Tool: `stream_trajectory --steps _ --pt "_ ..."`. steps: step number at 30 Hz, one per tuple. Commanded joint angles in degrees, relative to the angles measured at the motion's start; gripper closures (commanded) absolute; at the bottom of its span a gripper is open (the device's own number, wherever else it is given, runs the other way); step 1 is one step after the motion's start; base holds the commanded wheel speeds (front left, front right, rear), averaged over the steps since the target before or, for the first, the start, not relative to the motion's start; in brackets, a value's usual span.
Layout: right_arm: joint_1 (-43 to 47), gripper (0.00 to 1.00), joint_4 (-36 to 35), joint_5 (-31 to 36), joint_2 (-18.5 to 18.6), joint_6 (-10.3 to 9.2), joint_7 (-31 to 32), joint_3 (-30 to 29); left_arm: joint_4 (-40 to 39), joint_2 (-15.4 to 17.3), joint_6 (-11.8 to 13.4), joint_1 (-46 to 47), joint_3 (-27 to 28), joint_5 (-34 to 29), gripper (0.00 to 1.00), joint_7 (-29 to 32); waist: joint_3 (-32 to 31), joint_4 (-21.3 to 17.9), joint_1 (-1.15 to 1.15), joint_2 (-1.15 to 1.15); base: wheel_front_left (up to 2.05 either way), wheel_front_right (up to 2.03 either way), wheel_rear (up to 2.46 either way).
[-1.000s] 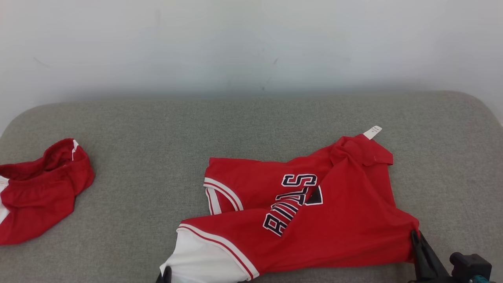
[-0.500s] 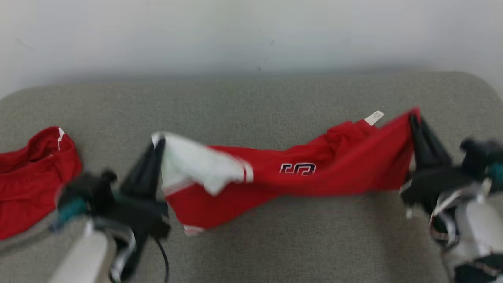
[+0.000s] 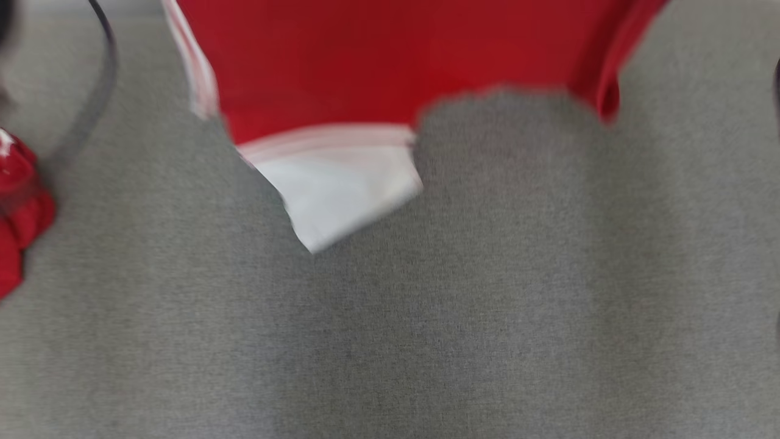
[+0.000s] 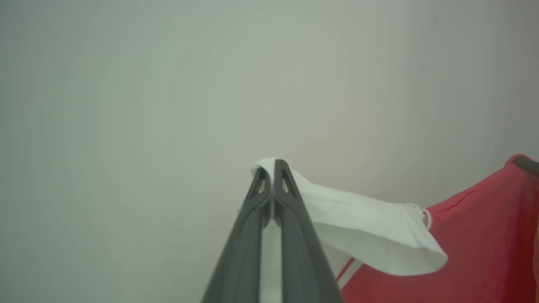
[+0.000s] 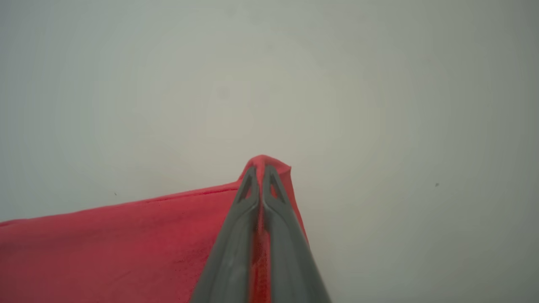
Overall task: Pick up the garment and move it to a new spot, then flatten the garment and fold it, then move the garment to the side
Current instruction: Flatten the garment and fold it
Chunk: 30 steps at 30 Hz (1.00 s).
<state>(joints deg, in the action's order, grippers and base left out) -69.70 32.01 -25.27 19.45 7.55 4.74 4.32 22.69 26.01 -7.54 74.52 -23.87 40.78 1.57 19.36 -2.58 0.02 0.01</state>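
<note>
The red jersey point(image 3: 390, 61) is being held up off the grey upholstered surface point(image 3: 518, 317) and is being stretched between the two grippers. In the left wrist view, a white corner of the jersey is being pinched by the left gripper point(image 4: 273, 166), its jaws pressed together on the cloth right at the tips, and the white cloth is being draped off to the right toward the red body of the jersey. In the right wrist view, a red corner is being gripped in the same way by the right gripper point(image 5: 261, 168), jaws clamped together on the fabric, with the red cloth falling away to the left. A pale wall point(image 4: 126, 84) is being faced by both wrist cameras. In the blurred head view, the jersey is being shown hanging from the top edge, and its white panel point(image 3: 347, 183), edged with red and white stripes, is dangling lowest; whether that panel is touching the surface cannot be told. A second red garment point(image 3: 15, 213) is lying at the left edge, well apart from the jersey, and a dark cable point(image 3: 108, 73) is curving down near it.
</note>
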Motion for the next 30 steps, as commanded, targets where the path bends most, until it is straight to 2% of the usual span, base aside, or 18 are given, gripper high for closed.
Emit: stream_trajectory --steps 1,5,13,20,30 --pt "-3.74 1.0 1.68 -0.88 -0.58 -0.14 0.35 -0.56 1.66 0.46 0.11 3.73 -0.31 0.48 1.0 0.03 7.42 -1.36 -0.02 -0.01 0.0 0.0 0.0" --pt "-17.31 1.0 8.86 -0.6 -0.86 -0.14 0.55 -0.14 9.13 -0.22 0.11 18.93 -1.07 1.55 1.0 -0.25 9.89 -2.4 -0.02 -0.01 0.0 0.0 0.0" --pt "-28.72 1.0 16.37 -0.17 -1.49 -0.14 -0.78 1.5 19.34 -1.26 0.11 33.78 -5.56 1.83 1.0 -2.78 11.28 -3.82 -0.02 -0.01 0.0 0.0 0.0" --pt "-30.18 1.0 18.97 -1.77 0.22 -0.14 -2.41 4.12 23.79 -1.57 0.12 37.31 -9.6 5.14 1.0 -5.16 12.45 -4.0 -0.02 -0.01 0.0 0.0 0.0" --pt "-26.57 1.0 19.02 -5.95 2.18 -0.14 -3.39 8.43 24.38 0.18 0.12 34.77 -15.68 10.95 1.0 -9.11 13.43 -3.42 -0.02 -0.01 0.0 0.0 0.0"
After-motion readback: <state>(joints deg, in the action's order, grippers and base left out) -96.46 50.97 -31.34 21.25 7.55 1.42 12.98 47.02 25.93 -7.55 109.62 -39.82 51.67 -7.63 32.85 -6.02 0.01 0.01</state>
